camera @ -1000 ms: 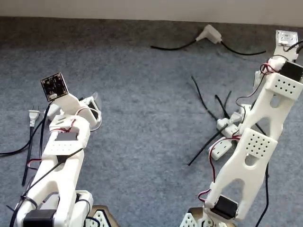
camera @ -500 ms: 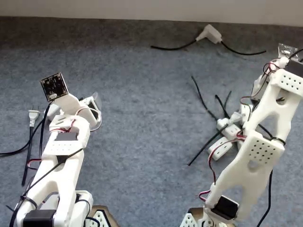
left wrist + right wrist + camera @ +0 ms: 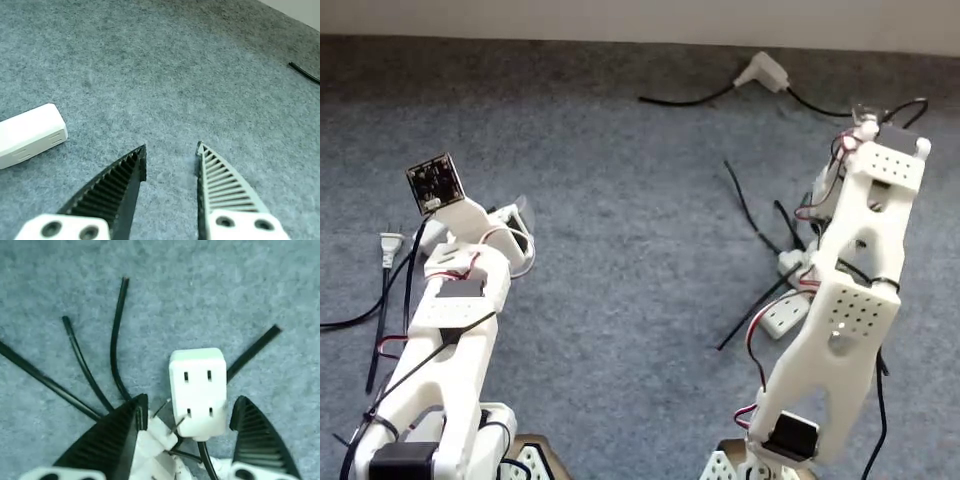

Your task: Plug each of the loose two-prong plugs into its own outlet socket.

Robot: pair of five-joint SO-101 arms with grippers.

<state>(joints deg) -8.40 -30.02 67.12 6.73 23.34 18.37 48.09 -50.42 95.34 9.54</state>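
Note:
My right gripper (image 3: pixel 191 402) is open, with one finger on each side of a white outlet block (image 3: pixel 197 390) that shows two pairs of slots. A white two-prong plug (image 3: pixel 159 432) lies by the black finger, its prongs pointing at the block. In the high view the right arm (image 3: pixel 855 290) partly covers the white outlet blocks (image 3: pixel 788 312). One loose two-prong plug (image 3: pixel 390 245) on a black cord lies at the far left, and a white plug (image 3: pixel 765 70) lies at the back. My left gripper (image 3: pixel 171 150) is open over bare carpet, with a white socket block (image 3: pixel 30 134) off to one side.
Several black cords (image 3: pixel 117 340) fan out over the grey carpet around the right-hand outlets. Another black cord (image 3: pixel 375 320) runs along the left arm (image 3: pixel 450 330). Open carpet (image 3: pixel 630 230) lies between the two arms.
The right arm has swung in from the far right edge to a spot above the outlet blocks. The left arm has kept still.

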